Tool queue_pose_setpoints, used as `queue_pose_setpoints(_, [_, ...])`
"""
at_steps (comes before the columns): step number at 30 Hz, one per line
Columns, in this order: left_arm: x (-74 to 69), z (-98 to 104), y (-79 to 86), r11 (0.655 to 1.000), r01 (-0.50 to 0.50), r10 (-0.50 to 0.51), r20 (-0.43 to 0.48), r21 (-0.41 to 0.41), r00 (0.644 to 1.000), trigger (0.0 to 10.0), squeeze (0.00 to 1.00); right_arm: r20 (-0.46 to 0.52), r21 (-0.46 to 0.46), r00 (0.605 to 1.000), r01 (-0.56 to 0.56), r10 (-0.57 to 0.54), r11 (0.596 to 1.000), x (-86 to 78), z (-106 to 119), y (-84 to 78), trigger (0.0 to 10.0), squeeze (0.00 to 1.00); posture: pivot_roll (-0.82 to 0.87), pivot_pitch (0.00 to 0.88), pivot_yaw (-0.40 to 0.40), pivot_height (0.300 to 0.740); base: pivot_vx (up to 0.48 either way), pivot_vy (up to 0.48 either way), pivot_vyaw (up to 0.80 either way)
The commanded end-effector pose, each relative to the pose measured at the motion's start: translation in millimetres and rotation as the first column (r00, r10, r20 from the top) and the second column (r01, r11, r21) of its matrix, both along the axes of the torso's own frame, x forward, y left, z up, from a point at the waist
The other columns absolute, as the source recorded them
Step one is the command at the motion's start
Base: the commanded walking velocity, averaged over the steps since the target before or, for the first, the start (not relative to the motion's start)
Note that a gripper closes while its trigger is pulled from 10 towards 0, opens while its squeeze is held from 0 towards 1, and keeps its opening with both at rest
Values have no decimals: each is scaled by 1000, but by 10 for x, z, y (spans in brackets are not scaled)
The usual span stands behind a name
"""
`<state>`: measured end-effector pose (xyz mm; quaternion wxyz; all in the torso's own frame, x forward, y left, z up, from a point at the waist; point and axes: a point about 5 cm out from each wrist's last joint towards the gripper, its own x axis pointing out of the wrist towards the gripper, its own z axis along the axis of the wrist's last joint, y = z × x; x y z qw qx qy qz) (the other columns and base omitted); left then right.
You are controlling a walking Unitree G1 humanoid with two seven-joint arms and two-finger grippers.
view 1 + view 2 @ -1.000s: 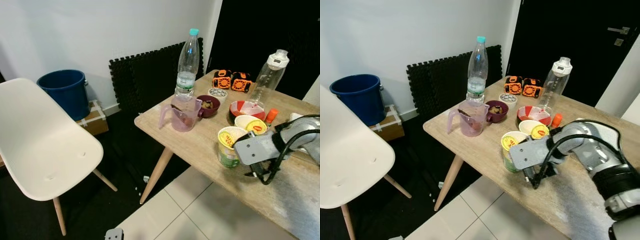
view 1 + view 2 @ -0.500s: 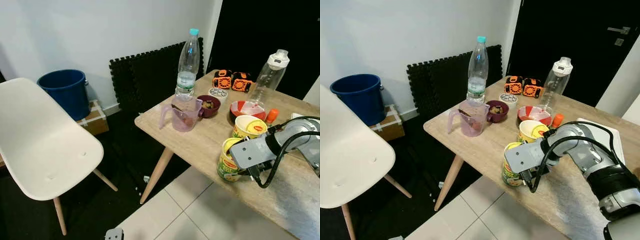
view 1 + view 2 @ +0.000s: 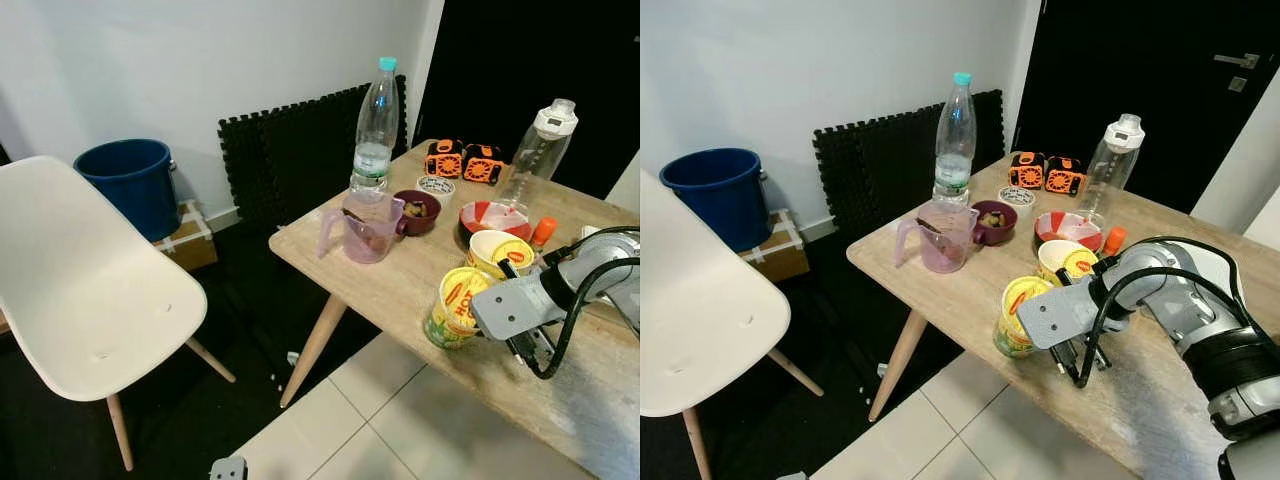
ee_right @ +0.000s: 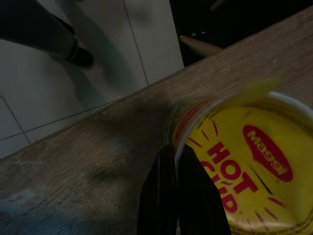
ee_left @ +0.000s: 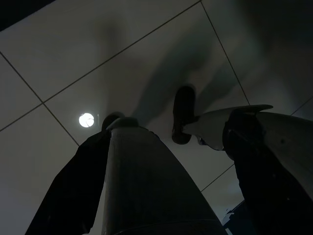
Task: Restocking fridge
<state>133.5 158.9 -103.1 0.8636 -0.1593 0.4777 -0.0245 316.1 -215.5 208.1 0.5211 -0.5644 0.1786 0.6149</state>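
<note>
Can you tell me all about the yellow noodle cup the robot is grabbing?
The noodle cup is a round tub with a yellow lid printed in red letters and a green and yellow side. It is tipped over toward the gripper, with its base on the wood. The right claw pinches its lid rim. A second, similar cup stands upright just behind it.

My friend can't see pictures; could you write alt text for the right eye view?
The right gripper pinches the rim of a tilted yellow noodle cup near the wooden table edge, beside bottles and bowls.
</note>
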Motion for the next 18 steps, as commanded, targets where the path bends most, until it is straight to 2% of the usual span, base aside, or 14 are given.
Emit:
queue_pose_setpoints(1, [-42, -18, -21, 1000, -9, 9, -18, -3, 1000, 10000, 0, -31, -8, 1000, 4, -4, 1000, -44, -4, -48, 0, 0, -90, 0, -67, 740, 0, 0, 0])
queue_pose_setpoints(9, [-40, -17, -20, 1000, -11, 11, -18, -3, 1000, 10000, 0, -73, 17, 997, -9, 10, 1000, -100, 16, -27, 0, 0, -90, 0, -67, 740, 0, 0, 0])
queue_pose_setpoints(11, [-38, -16, -19, 1000, -15, 15, -17, -5, 1000, 10000, 0, -108, 96, 993, -31, 41, 995, -159, 108, 43, 0, 0, -90, 0, -67, 740, 0, 0, 0])
queue_pose_setpoints(12, [-38, -16, -19, 1000, -15, 15, -17, -5, 1000, 10000, 0, -108, 96, 993, -31, 41, 995, -159, 108, 43, 0, 0, -90, 0, -67, 740, 0, 0, 0])
queue_pose_setpoints(15, [-40, -16, -14, 1000, -18, 18, -17, -6, 1000, 10000, 0, -152, 193, 984, -68, 98, 979, -260, 198, 141, 0, 0, -90, 0, -63, 740, 0, 0, 0])
queue_pose_setpoints(18, [-40, -17, -14, 1000, -19, 18, -17, -7, 1000, 10000, 0, -172, 221, 978, -83, 122, 972, -306, 206, 176, 0, 0, -90, 0, -62, 740, 0, 0, 0])
